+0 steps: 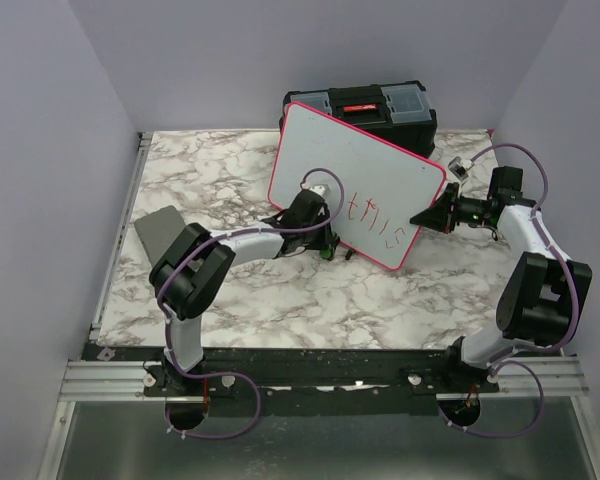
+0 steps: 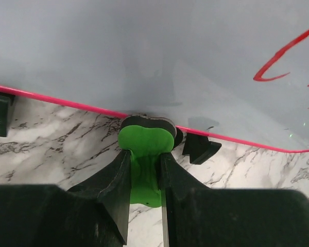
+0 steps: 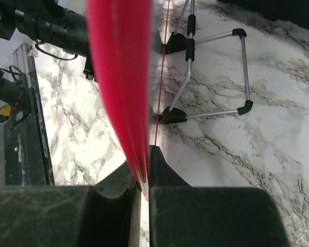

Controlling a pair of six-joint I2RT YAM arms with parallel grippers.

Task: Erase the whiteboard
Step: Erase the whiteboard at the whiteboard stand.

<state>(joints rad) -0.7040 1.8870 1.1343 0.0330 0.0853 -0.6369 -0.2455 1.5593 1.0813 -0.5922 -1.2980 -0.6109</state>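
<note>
The whiteboard (image 1: 350,165), white with a pink-red rim, stands tilted on the marble table and leans back toward the black toolbox (image 1: 380,105). Red handwriting (image 1: 380,217) marks its lower right part and shows in the left wrist view (image 2: 280,56). My left gripper (image 1: 323,228) is shut on a green eraser (image 2: 147,140), whose head sits at the board's bottom rim (image 2: 67,101). My right gripper (image 1: 427,215) is shut on the board's right rim (image 3: 121,77), with a finger on each side.
A small grey flat pad (image 1: 160,232) lies at the table's left. The board's black feet (image 2: 201,148) rest on the marble. A wire stand (image 3: 216,72) with black corner caps sits behind the board. The table's walls close in left, right and back.
</note>
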